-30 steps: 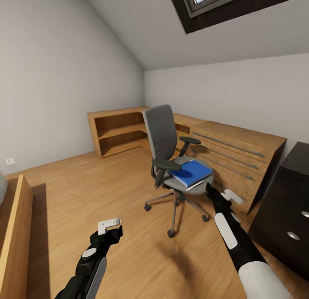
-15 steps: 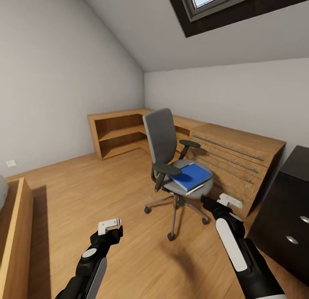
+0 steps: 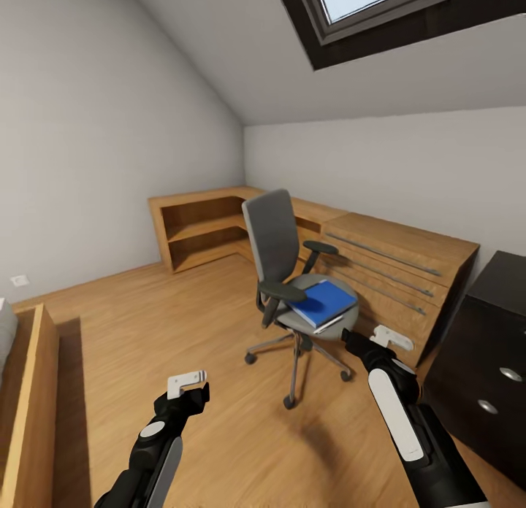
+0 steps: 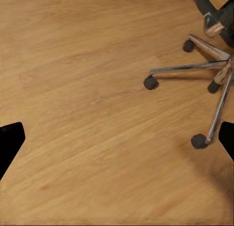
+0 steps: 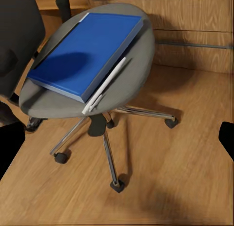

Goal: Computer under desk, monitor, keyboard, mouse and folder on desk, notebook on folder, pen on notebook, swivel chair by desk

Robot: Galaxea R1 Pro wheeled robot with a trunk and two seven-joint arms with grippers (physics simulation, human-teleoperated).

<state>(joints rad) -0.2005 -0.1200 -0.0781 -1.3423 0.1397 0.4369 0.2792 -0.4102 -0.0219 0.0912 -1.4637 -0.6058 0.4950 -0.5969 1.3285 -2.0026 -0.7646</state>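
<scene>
The swivel chair [image 3: 274,234] stands mid-room on the wood floor, its grey back toward the left. The blue folder [image 3: 322,301] lies flat on its seat [image 5: 134,82], with a white pen [image 5: 104,85] beside it at the seat's edge. My right gripper [image 3: 369,339] hovers open short of the chair and higher than the seat, holding nothing. My left gripper [image 3: 191,391] hangs open over bare floor, left of the chrome chair base [image 4: 207,70]. A corner of the black desk [image 3: 488,347] with silver knobs shows at the right. Monitor, keyboard, mouse, computer and notebook are out of view.
Low light-wood cabinets [image 3: 387,263] with bar handles run along the far wall behind the chair, joining open shelves [image 3: 201,227] in the corner. A wooden bed frame [image 3: 29,391] sits at the left. A sloped ceiling with a skylight [image 3: 372,1] is overhead.
The head view has tilted up a little. My right gripper has drawn back from the seat edge. The left arm holds its place.
</scene>
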